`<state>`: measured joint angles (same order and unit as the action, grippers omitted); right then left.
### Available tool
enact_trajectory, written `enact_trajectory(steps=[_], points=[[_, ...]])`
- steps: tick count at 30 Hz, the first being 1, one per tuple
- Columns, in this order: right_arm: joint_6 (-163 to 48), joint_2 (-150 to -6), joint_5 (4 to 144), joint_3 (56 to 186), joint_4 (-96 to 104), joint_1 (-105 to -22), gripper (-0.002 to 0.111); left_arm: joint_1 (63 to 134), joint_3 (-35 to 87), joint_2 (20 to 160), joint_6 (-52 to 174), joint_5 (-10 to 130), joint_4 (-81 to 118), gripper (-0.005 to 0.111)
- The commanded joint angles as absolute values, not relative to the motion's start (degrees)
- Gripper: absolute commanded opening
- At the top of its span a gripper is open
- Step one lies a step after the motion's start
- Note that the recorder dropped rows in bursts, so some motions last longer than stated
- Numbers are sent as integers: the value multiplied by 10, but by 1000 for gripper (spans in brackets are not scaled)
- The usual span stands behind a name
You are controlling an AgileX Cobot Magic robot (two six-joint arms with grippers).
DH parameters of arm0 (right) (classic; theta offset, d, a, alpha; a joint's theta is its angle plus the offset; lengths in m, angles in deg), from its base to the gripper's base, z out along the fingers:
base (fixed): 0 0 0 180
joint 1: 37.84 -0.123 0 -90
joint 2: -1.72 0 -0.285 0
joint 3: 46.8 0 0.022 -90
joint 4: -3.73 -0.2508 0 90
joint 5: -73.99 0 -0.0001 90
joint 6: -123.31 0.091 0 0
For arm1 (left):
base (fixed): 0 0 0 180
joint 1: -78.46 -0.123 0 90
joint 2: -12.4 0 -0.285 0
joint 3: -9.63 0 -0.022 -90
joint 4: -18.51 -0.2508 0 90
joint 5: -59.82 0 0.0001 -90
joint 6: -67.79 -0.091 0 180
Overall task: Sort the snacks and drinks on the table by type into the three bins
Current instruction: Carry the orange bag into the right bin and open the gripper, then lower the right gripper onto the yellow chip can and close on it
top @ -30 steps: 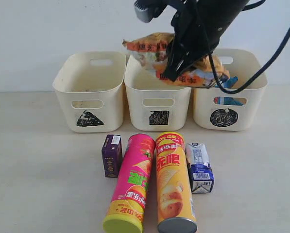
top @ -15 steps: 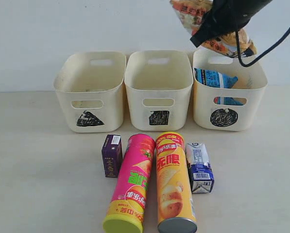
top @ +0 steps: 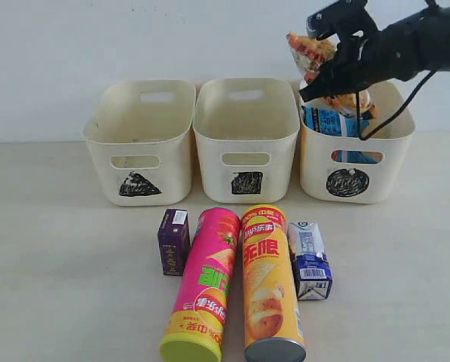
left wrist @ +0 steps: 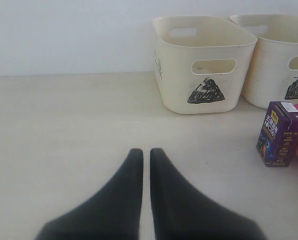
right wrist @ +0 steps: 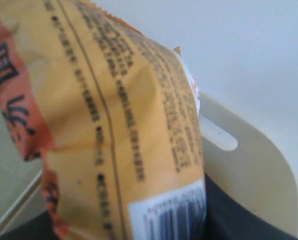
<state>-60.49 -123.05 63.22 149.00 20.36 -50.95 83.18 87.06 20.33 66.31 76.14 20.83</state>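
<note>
Exterior view: the bench (top: 59, 264) carries three tubs along its back edge: triangle bin (top: 104, 151), square bin (top: 209, 158) and circle bin (top: 390, 166). Toward the front edge the pink chip tube (top: 202, 286) and orange chip tube (top: 268, 286) lie side by side. Over the circle bin (blue bag (top: 326, 121) inside), the right fingers (top: 338, 72) are clamped on the orange bag (top: 309, 51). The purple carton (top: 173, 241) and white carton (top: 310, 260) flank the tubes. Low over the bench, the left fingers (left wrist: 129, 200) are pressed together, empty.
</note>
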Motion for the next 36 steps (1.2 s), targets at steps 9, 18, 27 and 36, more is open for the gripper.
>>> enact_trajectory(steps=[9, 18, 27, 36], points=[[-600, -1258, 619, 1493, 210, -489, 95, 831, 868, 202, 668, 757, 208, 4], [-575, -1182, 534, 1493, 202, -504, 71, 831, 868, 202, 668, 757, 208, 4], [-575, -1132, 348, 1493, 188, -505, 0, 831, 868, 202, 668, 757, 208, 4], [-783, -1106, 184, 1493, -64, -518, 0, 831, 868, 202, 668, 758, 208, 4]])
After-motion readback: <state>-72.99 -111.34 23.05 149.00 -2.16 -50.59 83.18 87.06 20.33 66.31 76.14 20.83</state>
